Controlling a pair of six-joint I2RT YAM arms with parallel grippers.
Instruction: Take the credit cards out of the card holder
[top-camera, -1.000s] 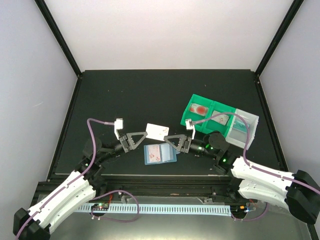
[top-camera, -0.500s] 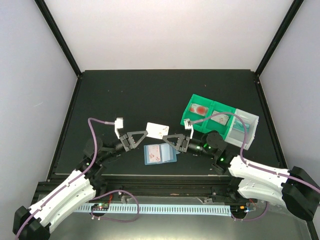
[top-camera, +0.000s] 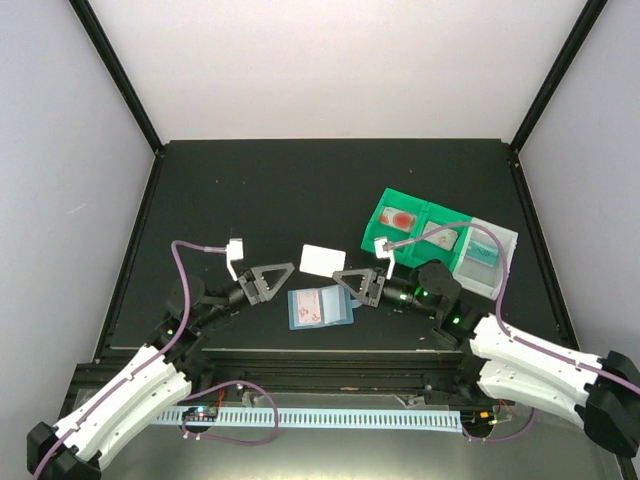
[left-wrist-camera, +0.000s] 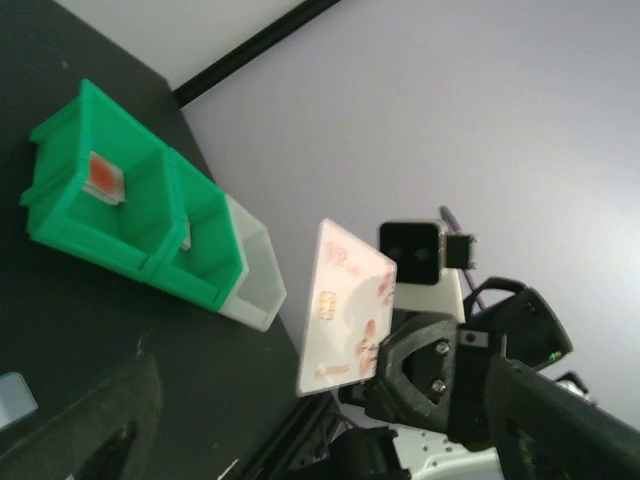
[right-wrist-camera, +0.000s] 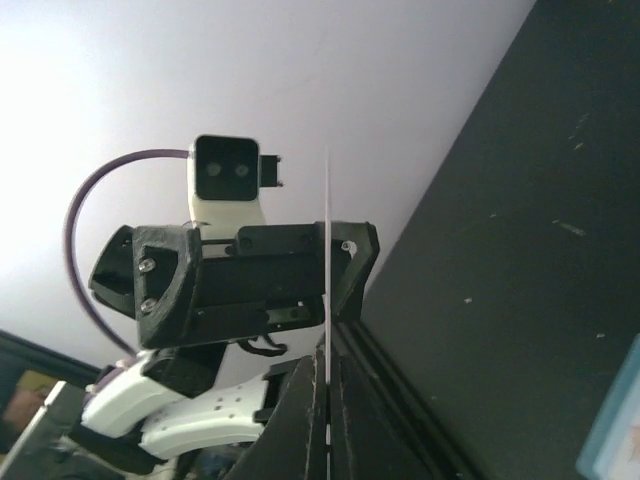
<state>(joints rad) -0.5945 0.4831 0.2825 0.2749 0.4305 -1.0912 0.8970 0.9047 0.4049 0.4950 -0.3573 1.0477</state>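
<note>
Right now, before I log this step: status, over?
Left gripper open, empty. Right gripper shut on whitish card, held up off the card holder. Holder lies flat between both grippers. Nothing blocking.

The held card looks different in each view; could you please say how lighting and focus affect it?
Top external: the credit card is washed out to plain white against the dark table. Left wrist: evenly lit, its red print visible. Right wrist: edge-on, a thin bright line before the backlit left gripper.

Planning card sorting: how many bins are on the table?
3, in one row: one green bin, a second green bin beside it, then a clear bin. None looks hidden.
</note>
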